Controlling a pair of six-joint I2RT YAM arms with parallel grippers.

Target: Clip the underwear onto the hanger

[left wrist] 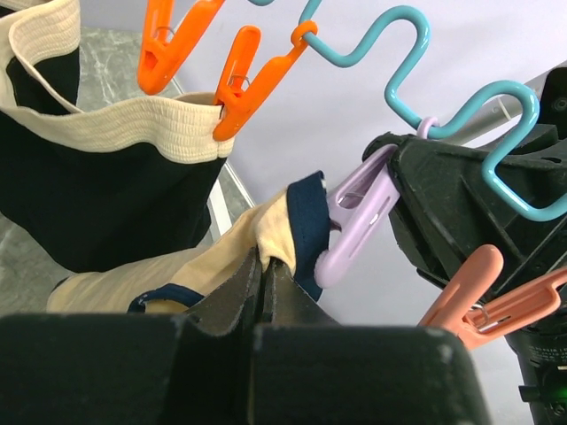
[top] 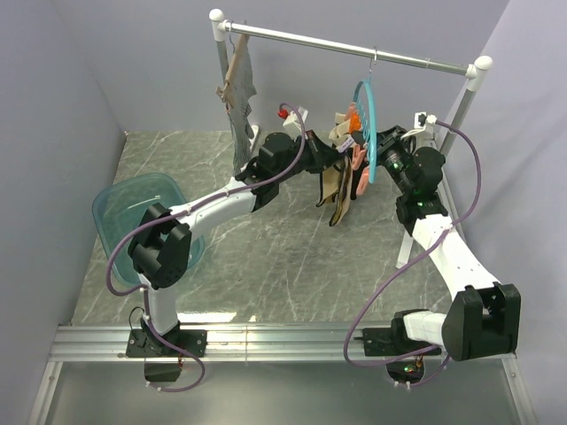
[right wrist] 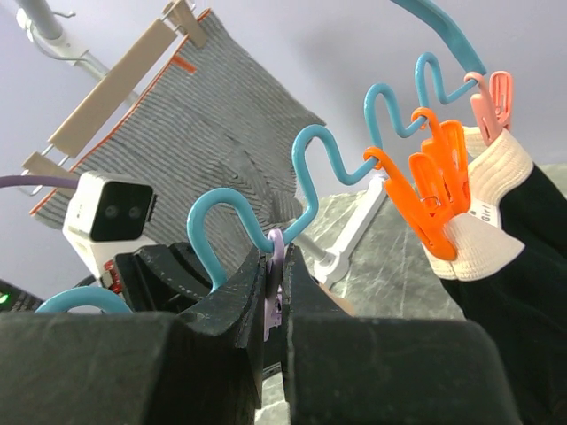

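The teal hanger point(top: 368, 133) hangs by its hook from the rail, edge-on in the top view; its wavy teal rim point(left wrist: 416, 80) also shows in the right wrist view point(right wrist: 310, 159). My left gripper point(left wrist: 264, 266) is shut on the tan underwear point(left wrist: 266, 226), holding its dark-trimmed edge in the mouth of a purple clip point(left wrist: 354, 217). The underwear point(top: 335, 188) hangs below the hanger. My right gripper point(right wrist: 276, 283) is shut on that purple clip's point(right wrist: 275, 266) handle end.
Black underwear with a cream waistband point(left wrist: 115, 133) hangs from orange clips point(left wrist: 239, 80). A grey striped garment point(top: 237, 97) hangs on a wooden hanger at the rail's left. A teal tub point(top: 142, 221) sits at the left. Pink clips point(left wrist: 478, 292) hang nearby.
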